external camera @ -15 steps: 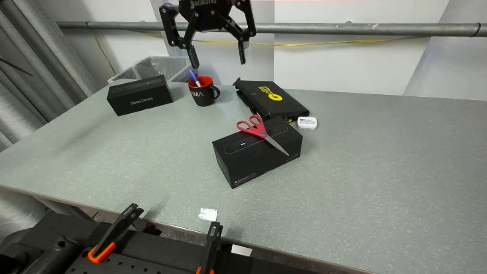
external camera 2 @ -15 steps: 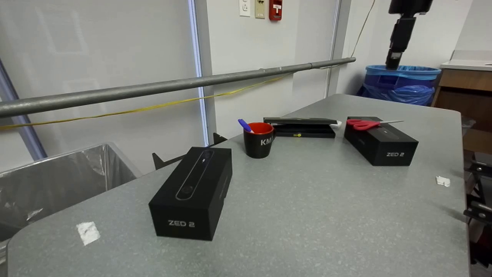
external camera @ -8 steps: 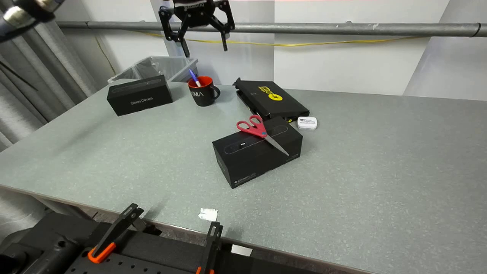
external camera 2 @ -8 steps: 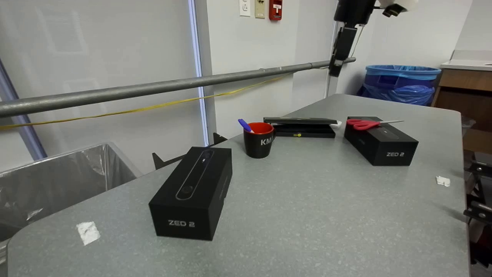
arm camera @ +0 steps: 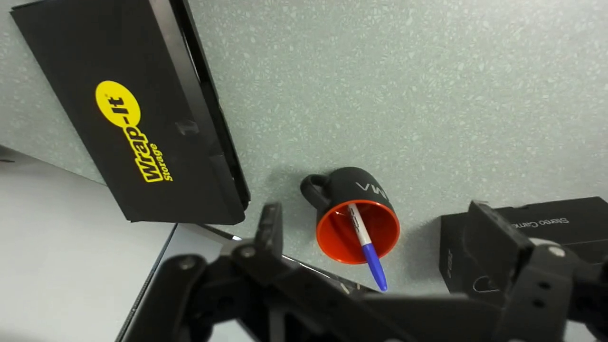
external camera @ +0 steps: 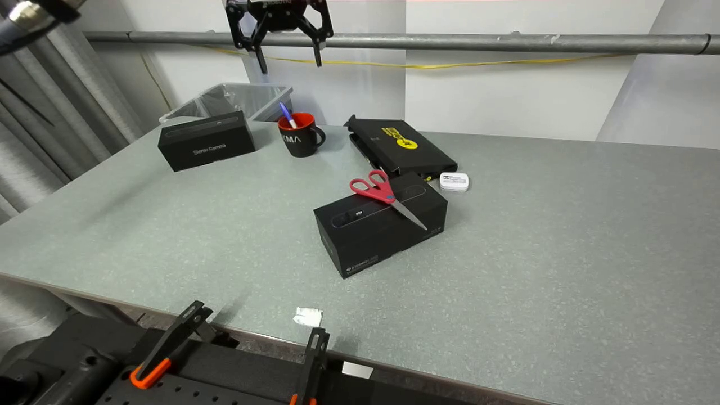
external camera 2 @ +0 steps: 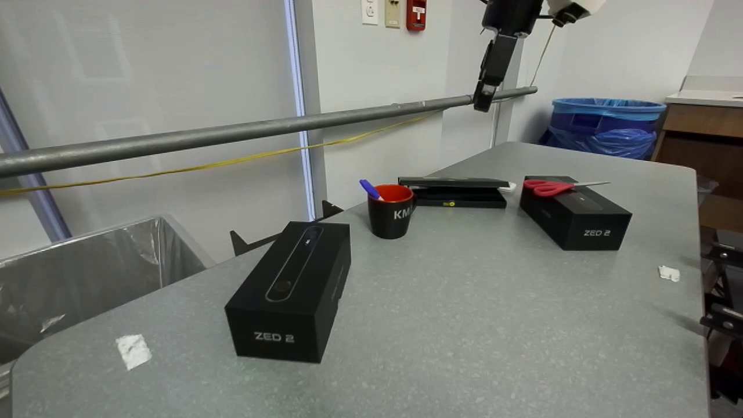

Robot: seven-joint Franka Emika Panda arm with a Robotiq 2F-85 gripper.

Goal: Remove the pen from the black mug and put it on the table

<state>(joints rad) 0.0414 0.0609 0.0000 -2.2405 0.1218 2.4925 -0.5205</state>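
The black mug [external camera: 301, 140] stands upright on the grey speckled table [external camera: 236, 225], its inside red. It also shows in an exterior view [external camera 2: 389, 217] and the wrist view [arm camera: 354, 185]. The pen [external camera: 287, 114] leans in the mug with its blue cap end sticking out above the rim; it shows in an exterior view [external camera 2: 370, 189] and the wrist view [arm camera: 374, 266]. Its lower end is hidden inside the mug. My gripper [external camera: 291, 67] is open and empty, well above the table. In the wrist view the mug and pen appear between the spread fingers [arm camera: 380, 225].
A black camera box [external camera: 206, 140] stands beside the mug, with a clear bin [external camera: 259, 97] behind it. A flat black box [external camera: 402, 147] lies on the mug's handle side. Red-handled scissors [external camera: 379, 190] rest on another black box [external camera: 360, 236]. A metal pipe [external camera: 478, 43] runs along the wall.
The gripper has moved to the left in both exterior views, and also slightly up in the view where the clamps show. It stays open. The mug, pen and boxes have not moved.
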